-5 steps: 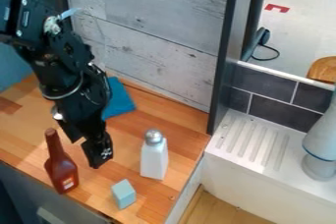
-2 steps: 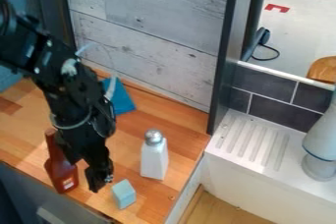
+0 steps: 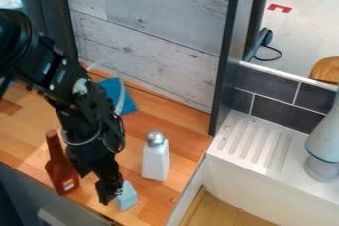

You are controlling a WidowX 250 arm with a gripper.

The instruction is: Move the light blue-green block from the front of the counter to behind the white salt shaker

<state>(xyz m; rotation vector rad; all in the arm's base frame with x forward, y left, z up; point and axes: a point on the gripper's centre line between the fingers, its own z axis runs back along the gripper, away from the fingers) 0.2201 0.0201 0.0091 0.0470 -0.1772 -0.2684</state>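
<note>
Here's the black gripper right by the pale blue block on the wooden counter, opening impossible to tell but not yet holding it, and that block looks light, stiff, best pinched across opposite upright sides.

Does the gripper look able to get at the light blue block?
Probably yes: the gripper hangs right beside the block, with the brown bottle and white shaker off to either side.
</note>
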